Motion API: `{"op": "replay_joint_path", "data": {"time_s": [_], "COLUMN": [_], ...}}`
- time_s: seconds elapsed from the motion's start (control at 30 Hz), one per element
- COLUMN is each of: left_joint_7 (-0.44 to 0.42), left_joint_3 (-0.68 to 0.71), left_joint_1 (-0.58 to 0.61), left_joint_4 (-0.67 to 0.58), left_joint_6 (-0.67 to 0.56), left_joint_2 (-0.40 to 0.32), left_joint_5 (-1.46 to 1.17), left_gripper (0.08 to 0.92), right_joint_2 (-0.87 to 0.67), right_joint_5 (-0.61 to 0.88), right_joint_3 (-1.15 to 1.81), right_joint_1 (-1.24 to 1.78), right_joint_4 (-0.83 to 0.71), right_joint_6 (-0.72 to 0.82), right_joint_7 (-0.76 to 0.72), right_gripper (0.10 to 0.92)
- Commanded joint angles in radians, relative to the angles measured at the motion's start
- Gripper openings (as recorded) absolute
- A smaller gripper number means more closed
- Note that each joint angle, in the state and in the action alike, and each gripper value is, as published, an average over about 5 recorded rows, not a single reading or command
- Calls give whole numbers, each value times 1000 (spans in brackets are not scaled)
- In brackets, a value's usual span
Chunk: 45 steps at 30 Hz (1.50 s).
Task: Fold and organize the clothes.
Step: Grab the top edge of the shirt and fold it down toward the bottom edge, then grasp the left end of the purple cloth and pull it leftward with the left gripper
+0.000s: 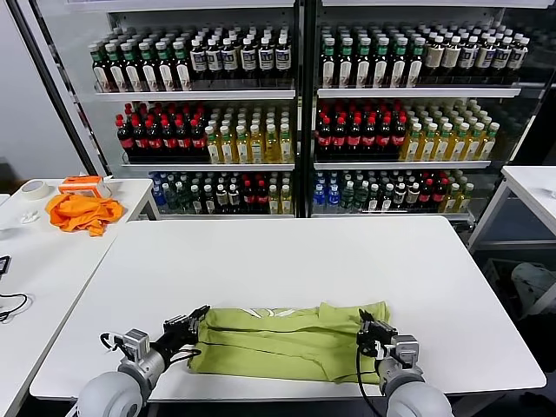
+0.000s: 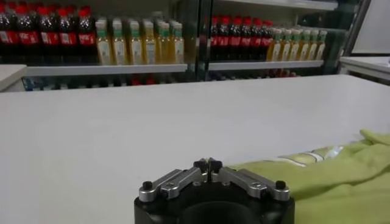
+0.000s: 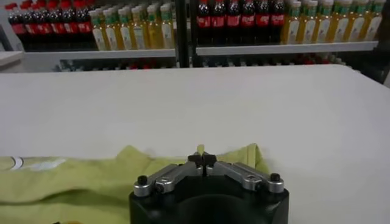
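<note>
While the lime T-shirt [image 1: 291, 340] lies folded into a band along the near edge of the white table [image 1: 287, 252], only the head view shows both its ends; each wrist view catches one. Left gripper [image 1: 196, 318] sits at its left end, right gripper [image 1: 365, 330] at its right, both with fingers pressed together, the right one pinching a bit of cloth. An orange cloth [image 1: 82, 211] rests on the side table [image 1: 43, 261]. Bottle shelves [image 1: 295, 104] stand behind.

Folded green T-shirt [image 1: 287, 340] on white table [image 1: 287, 261], gripper at each end
</note>
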<state>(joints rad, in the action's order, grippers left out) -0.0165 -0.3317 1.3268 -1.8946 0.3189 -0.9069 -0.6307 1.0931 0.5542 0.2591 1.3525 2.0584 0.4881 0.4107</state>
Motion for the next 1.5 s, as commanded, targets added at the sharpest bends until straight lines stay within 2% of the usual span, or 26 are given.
{"op": "replay_joint_path", "data": {"time_s": [0.03,0.27,0.37,0.6,0.73,0.87,1.17,1.5], "left_joint_7": [40,97,167,360,391,394,395,377], "left_joint_3": [-11,-41,-28,32,48,52,71,89], "left_joint_1": [12,-15,-9,48,66,64,69,58], "left_joint_4": [-18,-48,-77,-122,-113,-111,-102,-88], "left_joint_6": [44,43,49,126,135,121,138,128], "left_joint_2": [-5,11,1,-74,-97,-111,-142,-162], "left_joint_5": [16,-63,-84,-77,-71,-73,-67,-54], "left_gripper": [133,329,416,615,735,810,807,544], "right_joint_2": [-7,-23,-19,-7,-1,5,7,12], "right_joint_5": [-4,-7,-20,-46,-51,-62,-77,-77], "right_joint_3": [16,78,114,168,169,155,136,127], "right_joint_1": [36,122,167,233,239,236,225,219], "right_joint_4": [24,113,154,188,187,183,173,173], "right_joint_6": [23,32,31,28,29,28,29,31], "right_joint_7": [-1,-12,-16,-29,-28,-29,-27,-21], "right_gripper": [162,360,447,646,753,817,823,823]}}
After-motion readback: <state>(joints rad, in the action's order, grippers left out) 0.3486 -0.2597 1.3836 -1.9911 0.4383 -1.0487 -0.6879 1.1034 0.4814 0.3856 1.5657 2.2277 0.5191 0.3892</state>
